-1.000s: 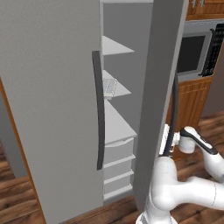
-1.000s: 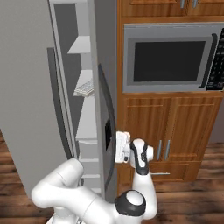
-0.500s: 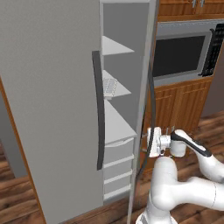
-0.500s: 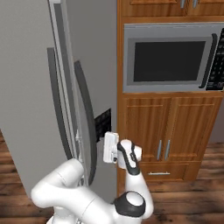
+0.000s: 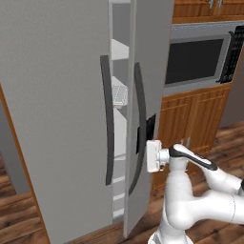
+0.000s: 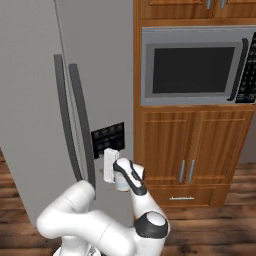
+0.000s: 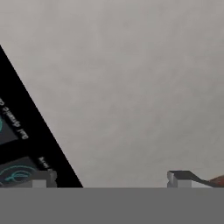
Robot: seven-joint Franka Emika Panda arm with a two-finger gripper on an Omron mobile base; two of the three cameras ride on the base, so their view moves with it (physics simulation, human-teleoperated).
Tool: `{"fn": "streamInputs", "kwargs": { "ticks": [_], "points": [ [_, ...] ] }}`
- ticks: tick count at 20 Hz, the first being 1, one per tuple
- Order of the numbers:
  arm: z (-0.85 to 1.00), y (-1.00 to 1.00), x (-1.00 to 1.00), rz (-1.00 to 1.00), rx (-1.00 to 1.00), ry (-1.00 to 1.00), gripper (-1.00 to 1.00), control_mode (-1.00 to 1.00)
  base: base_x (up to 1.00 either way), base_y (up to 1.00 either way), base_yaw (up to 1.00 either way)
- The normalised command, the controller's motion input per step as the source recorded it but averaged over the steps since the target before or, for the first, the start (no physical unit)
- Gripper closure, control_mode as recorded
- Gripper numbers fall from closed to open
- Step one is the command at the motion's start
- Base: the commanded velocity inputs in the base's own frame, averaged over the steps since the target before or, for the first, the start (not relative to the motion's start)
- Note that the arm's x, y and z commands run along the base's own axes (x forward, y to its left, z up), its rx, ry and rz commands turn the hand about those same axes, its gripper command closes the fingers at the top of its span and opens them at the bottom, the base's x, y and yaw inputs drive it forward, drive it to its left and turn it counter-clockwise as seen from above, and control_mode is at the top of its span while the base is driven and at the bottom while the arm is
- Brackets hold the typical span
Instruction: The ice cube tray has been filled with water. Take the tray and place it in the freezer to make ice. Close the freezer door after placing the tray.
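The freezer door stands slightly ajar, its black dispenser panel facing the robot. The gripper presses flat against the door just below that panel, fingers spread wide, holding nothing. Through the gap, the ice cube tray rests on a white freezer shelf.

Both base views face the freezer door from opposite sides; hand view presses close.
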Motion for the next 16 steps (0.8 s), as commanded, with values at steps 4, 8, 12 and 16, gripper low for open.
{"fn": "streamInputs", "kwargs": {
  "ticks": [4, 8, 12, 16],
  "points": [
    [0.0, 0.56, 0.16, -0.27, -0.08, -0.08, -1.0, -1.0, 0.0, 0.0, 0.0],
    [0.0, 0.51, 0.34, -0.44, -0.09, -0.02, -1.0, -1.0, 0.0, 0.0, 0.0],
    [0.0, 0.23, 0.51, -0.48, -0.04, 0.02, -1.0, -1.0, 0.0, 0.0, 0.0],
    [0.05, 0.03, 0.75, -0.47, -0.01, 0.19, -1.0, -1.0, 0.0, 0.0, 0.0]
  ]
}}
